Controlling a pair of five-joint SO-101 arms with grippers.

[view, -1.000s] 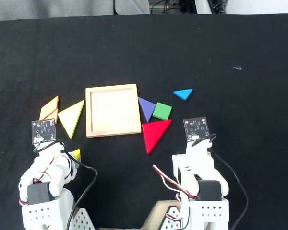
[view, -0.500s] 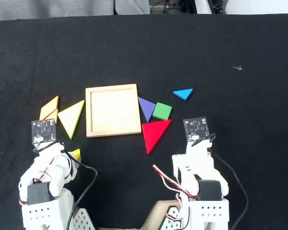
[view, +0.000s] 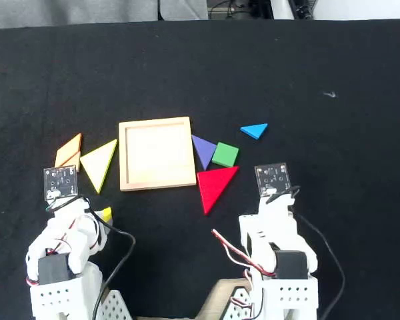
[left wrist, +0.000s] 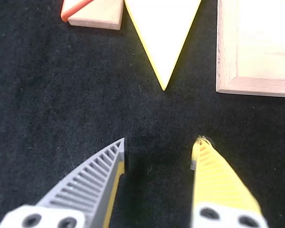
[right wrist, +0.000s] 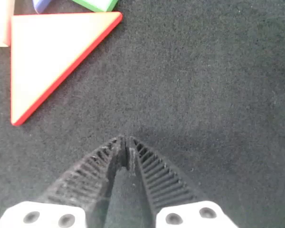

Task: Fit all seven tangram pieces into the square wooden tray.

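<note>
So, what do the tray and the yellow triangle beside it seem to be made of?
Tray: unfinished pale wood, judging by the faint grain and the matte raised rim. Yellow triangle: probably wood too, with a pale matte face and a yellow painted edge. Its core isn't exposed, so that is a guess.

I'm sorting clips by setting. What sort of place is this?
Likely a robotics lab or office bench: two small arms standing at a table covered in black cloth, a wooden tray with tangram pieces staged beside it, and cables behind the far edge.
</note>
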